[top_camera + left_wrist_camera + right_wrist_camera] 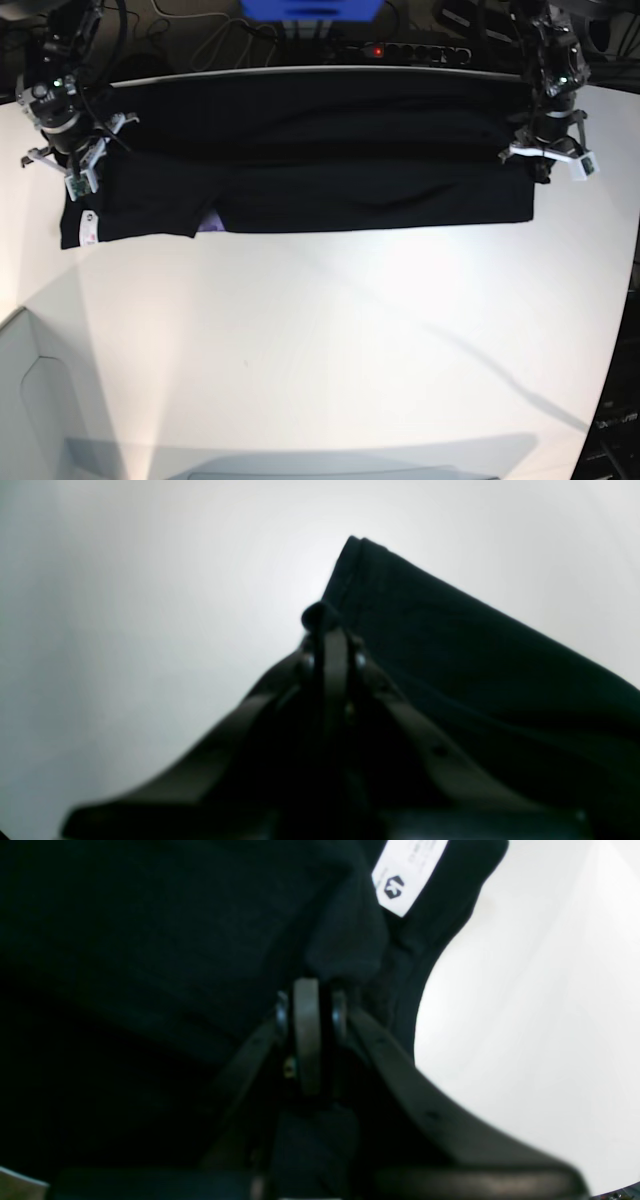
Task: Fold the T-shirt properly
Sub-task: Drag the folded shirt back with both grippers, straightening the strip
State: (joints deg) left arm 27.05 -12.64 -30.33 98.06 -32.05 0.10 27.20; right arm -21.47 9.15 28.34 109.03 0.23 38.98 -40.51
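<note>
While you are watching from the base view, the T-shirt [300, 160] is lying stretched as a wide black band along the far edge of the white table [330, 340]. Your left gripper [320, 617] is pinching its edge near one corner, fingers together on cloth. Your right gripper [310, 990] is clamping a fold beside the white tag [407, 872].
</note>
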